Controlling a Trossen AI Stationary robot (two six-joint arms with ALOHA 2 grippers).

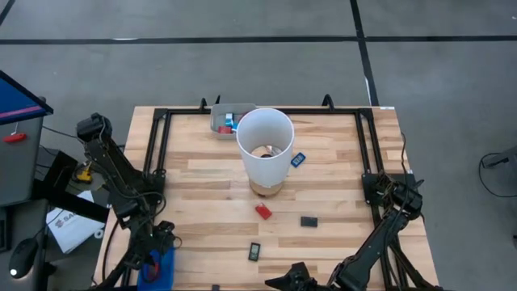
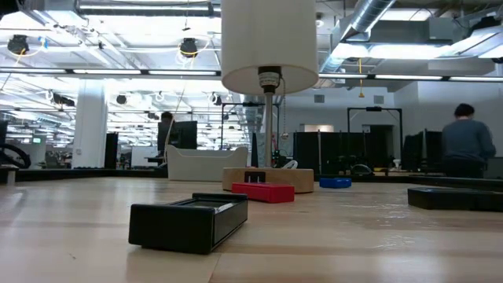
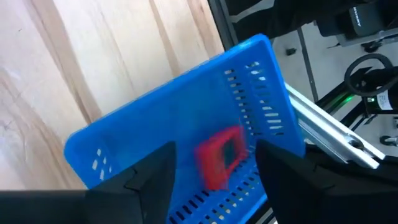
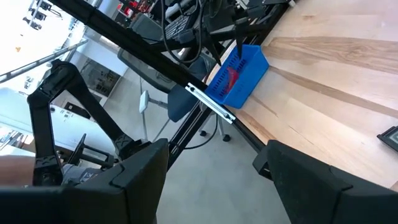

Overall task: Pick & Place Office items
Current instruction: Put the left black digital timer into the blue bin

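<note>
My left gripper point(image 1: 158, 242) point(image 3: 214, 152) hangs open over the blue tray point(image 1: 161, 268) point(image 3: 155, 137) at the table's near left corner. A red piece point(image 3: 219, 155) lies in that tray between the fingers, untouched as far as I can see. My right gripper point(image 1: 292, 279) point(image 4: 217, 149) waits open at the near edge. On the table lie a red piece point(image 1: 263, 212) point(image 2: 263, 191), a black piece point(image 1: 308, 221), another black piece point(image 1: 254, 252) point(image 2: 189, 220) and a light blue piece point(image 1: 297, 159) point(image 2: 335, 182).
A tall white cylinder point(image 1: 264, 149) point(image 2: 269, 43) stands on a wooden base mid-table. A grey tray point(image 1: 226, 121) holding small pieces sits at the far edge behind it. Black frame rails point(image 1: 153, 137) run along the left, right and far sides. A person point(image 2: 465, 141) stands in the room beyond.
</note>
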